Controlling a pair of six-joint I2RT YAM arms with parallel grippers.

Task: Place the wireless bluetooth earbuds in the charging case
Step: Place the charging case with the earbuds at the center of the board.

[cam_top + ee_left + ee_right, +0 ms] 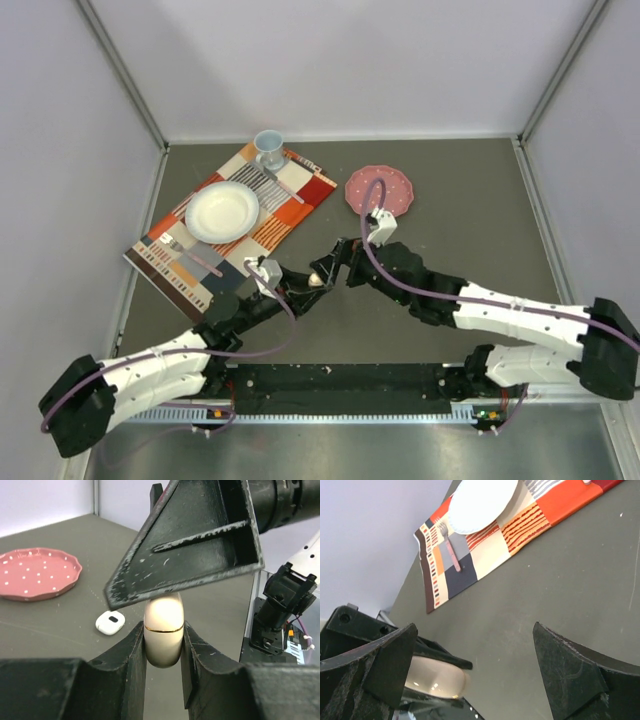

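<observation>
Case [163, 640] in left claw [163, 630], top hidden

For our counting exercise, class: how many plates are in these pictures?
2. A white plate sits on the patterned placemat at far left; a pink dotted plate lies right of the mat. Others may be hidden.

Plate [222, 211] on placemat [300, 195], dish [381, 189] right of it, small case [110, 622] seemingly near dish.

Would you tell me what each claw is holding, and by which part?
Left claw grips the cream charging case by its opposite sides; the open right claw holds nothing.
</observation>
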